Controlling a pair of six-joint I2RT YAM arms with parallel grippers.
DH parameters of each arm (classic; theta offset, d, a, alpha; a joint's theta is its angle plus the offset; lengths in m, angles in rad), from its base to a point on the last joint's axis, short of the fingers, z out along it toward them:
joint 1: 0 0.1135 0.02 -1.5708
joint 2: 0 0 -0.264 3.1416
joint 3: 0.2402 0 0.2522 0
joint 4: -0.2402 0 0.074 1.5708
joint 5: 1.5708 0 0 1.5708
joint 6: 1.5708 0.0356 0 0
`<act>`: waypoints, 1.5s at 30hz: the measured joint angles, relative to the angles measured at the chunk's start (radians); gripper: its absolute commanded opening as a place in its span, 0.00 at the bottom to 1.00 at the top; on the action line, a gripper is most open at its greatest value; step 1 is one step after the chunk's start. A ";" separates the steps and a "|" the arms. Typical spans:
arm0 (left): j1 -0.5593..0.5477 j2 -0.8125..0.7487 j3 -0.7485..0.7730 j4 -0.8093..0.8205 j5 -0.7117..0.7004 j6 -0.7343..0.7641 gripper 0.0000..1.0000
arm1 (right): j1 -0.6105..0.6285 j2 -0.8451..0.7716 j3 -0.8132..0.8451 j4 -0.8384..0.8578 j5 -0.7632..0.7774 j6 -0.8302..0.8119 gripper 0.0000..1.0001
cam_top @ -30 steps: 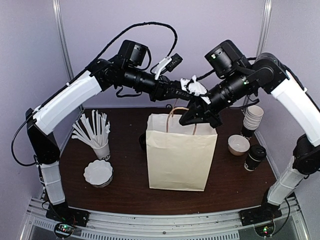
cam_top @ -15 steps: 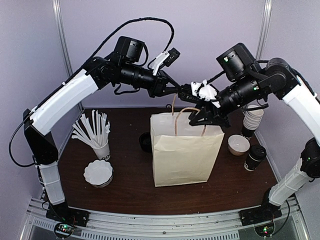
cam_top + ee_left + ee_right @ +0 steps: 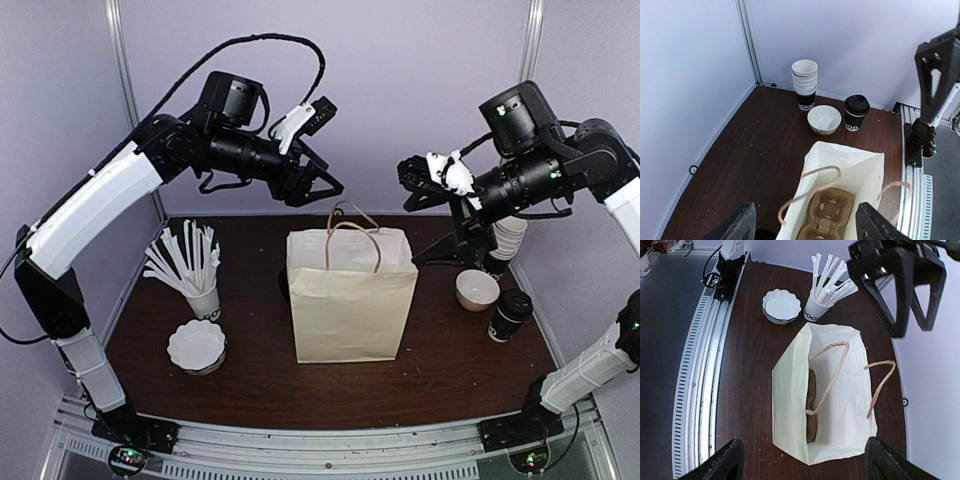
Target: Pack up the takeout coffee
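On the right side of the desk, close to its edge, the coffee stands upright with its black lid on. It is well apart from the paper bag, which stands open in the middle. No hand has it. The left hand and the right hand both hang high over the bag, one on each side, with fingers spread wide and nothing in them.

I think a few things could go wrong. A white bowl sits just beside the coffee, and a stack of cups stands on the far side of the bowl. A hand coming down for the coffee could bump them. A hard squeeze could pop the lid, and a tilt could spill the drink. Nothing holds the bag, and it looks light, so a push could slide it or tip it over. Its handles arch over the opening and could catch the cup on the way in.

The left wrist view looks down into the bag and shows a brown cup tray at the bottom. The top view shows only the outside of the bag and part of its inner walls. The right wrist view shows the bag's open mouth, the cup of straws and a small wavy dish, but not the coffee. Only the top view shows both arms at once.
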 measured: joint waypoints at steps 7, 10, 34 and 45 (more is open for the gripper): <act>0.002 -0.095 -0.051 -0.064 -0.023 0.109 0.73 | -0.062 -0.063 -0.125 0.040 -0.006 0.009 0.74; 0.003 -0.057 -0.033 -0.096 -0.033 0.157 0.70 | -0.064 -0.016 -0.136 0.052 -0.025 0.032 0.71; 0.004 0.218 0.251 -0.008 0.073 0.132 0.00 | -0.037 0.226 0.292 0.048 -0.121 0.078 0.00; 0.004 0.174 0.317 0.061 0.052 0.108 0.00 | -0.037 0.179 0.317 0.068 -0.077 0.052 0.00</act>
